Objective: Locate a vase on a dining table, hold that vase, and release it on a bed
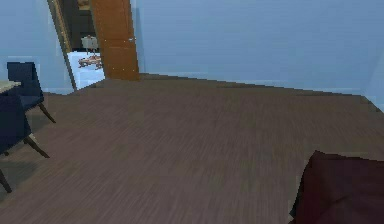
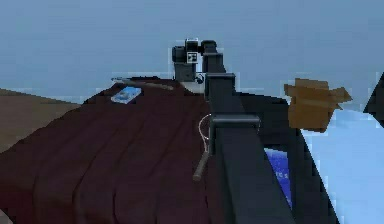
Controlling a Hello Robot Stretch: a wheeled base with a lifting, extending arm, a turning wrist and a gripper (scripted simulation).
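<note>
Can't tell if gripper [image 2: 186, 52] near far edge of bed [image 2: 110, 150] holds vase, poss. at its tip; risks releasing too close to that edge, w/ vase tipping, rolling off or hitting blue item [image 2: 127, 96].

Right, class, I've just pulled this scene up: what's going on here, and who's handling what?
A Stretch robot has its arm reaching out across a dark red bed, with the gripper up near the bed's far edge. I cannot tell whether it holds anything. A small blue item lies on the cover, and a cardboard box sits beyond the bed. Ahead of the robot are dark blue chairs and an open wooden door.
</note>
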